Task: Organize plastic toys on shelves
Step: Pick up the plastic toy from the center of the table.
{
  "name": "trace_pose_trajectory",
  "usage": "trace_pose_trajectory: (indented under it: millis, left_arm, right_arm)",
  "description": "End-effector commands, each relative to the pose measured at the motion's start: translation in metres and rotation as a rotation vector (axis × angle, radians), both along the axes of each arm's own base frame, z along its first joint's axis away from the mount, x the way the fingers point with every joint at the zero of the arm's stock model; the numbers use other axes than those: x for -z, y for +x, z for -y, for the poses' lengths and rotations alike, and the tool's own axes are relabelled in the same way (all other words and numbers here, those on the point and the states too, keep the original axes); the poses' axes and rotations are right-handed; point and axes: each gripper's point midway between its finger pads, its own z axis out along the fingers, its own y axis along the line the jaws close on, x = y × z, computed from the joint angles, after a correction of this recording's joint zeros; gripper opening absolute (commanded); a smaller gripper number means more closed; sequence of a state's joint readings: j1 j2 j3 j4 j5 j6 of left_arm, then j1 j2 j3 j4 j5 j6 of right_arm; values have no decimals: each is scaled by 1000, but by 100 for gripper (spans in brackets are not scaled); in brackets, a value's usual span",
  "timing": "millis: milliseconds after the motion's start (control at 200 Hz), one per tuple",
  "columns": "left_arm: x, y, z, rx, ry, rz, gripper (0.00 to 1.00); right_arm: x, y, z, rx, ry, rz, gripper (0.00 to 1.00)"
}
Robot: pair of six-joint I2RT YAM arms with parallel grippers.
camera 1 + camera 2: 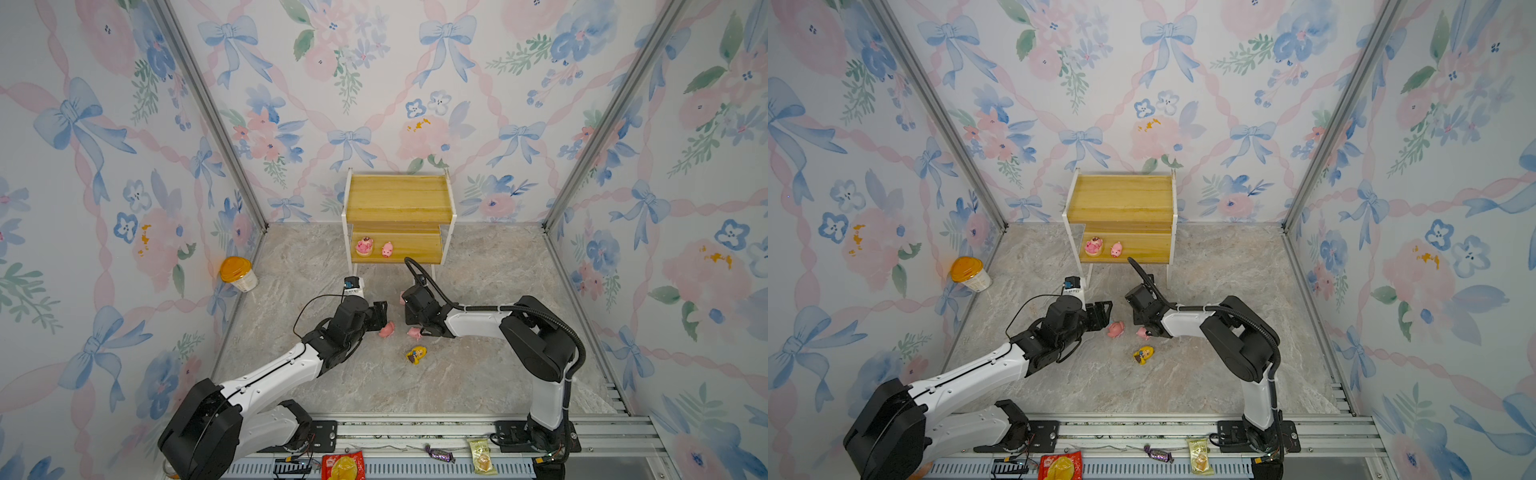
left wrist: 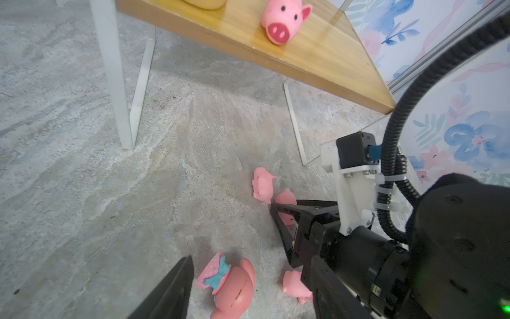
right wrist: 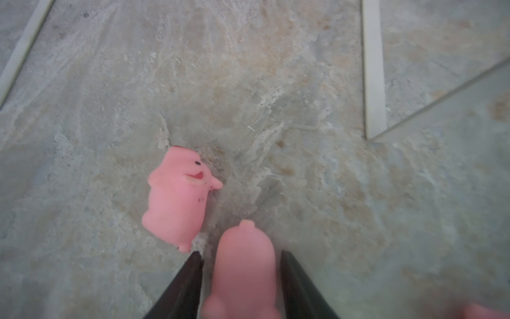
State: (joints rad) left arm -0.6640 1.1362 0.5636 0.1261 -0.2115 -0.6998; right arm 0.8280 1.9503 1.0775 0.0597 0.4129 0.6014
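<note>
right wrist — right gripper (image 3: 240, 252) astride pink pig (image 3: 245, 272), second pig (image 3: 176, 196) beside

Shelves (image 1: 399, 199) glossy varnished wood; pig (image 3: 176, 198) matt plastic; tabletop (image 3: 276, 82) stone-look.

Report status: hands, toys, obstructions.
Left hand open beside hatted toy. Right hand open, astride floor pig; another pig close beside. Shelf holds based pig, small pig.

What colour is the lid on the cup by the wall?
The lid is orange, clearest in a top view.
</note>
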Motion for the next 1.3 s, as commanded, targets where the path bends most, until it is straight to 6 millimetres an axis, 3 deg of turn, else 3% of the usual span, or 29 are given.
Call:
trace_pose_trajectory:
  millis: [0,280,560,960,1125,1295]
  left_arm:
    - [-1,-2,-5,-8,-2,14,68]
    - [0,-3,-7,-13,-4,12,68]
    - [-5,-4,-11,-26,-7,31,68]
    - [-13,-1,-16,-38,8,49,68]
    - [-17,-2,-24,-63,9,60,68]
    - [-8,-6,-31,-85,20,43,68]
  right_arm:
    - [7,-1,9,70,-3,57,55]
    - [18,-6,-6,-61,-2,195,62]
    - [23,-14,-10,-79,-33,280,43]
    - [-52,-19,-1,-78,-81,429,33]
    - [-94,-25,-13,-108,-83,494,32]
    - [-131,-11,-22,-100,-59,526,32]
